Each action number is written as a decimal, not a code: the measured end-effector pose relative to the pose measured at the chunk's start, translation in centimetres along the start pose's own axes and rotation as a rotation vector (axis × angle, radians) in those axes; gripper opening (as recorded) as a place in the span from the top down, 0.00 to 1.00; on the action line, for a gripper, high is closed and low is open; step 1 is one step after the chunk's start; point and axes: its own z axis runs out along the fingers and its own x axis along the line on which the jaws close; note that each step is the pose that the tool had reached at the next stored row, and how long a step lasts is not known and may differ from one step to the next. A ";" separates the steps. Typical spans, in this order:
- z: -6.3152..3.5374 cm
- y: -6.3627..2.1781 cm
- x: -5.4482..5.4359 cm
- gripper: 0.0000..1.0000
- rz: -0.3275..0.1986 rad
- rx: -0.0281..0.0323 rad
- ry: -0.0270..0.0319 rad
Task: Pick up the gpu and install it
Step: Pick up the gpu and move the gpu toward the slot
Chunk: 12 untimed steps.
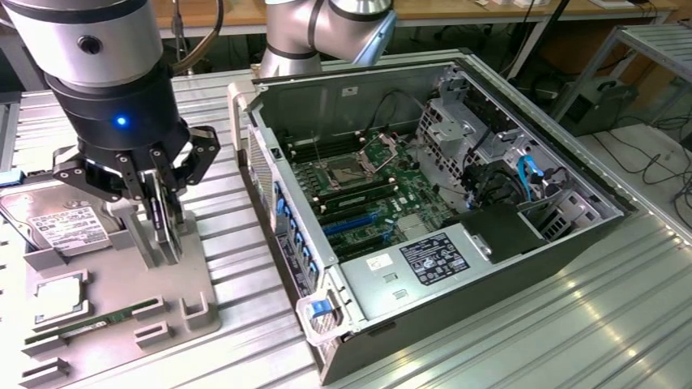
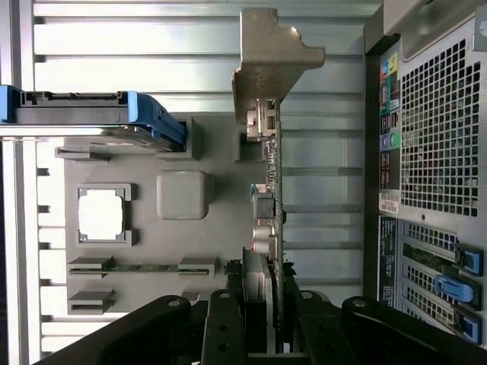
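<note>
While you look to the exterior view's left, count one hard drive (image 1: 60,223), one CPU (image 1: 60,296) and one memory stick (image 1: 103,320) on one tray (image 1: 119,348), beside one open case (image 1: 508,275). Your arm points straight down, its end effector (image 1: 160,235) clamped on the upright gpu.
</note>
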 end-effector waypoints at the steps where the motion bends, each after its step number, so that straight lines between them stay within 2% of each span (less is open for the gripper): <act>1: -0.09 0.00 0.0 0.71 0.000 0.0000 0.0000; 9: -0.85 0.03 0.0 0.71 0.000 0.0000 0.0000; 10: -1.05 0.04 0.0 0.71 0.000 -0.0001 -0.0001; 12: -2.13 0.09 0.0 0.71 0.000 -0.0001 0.0000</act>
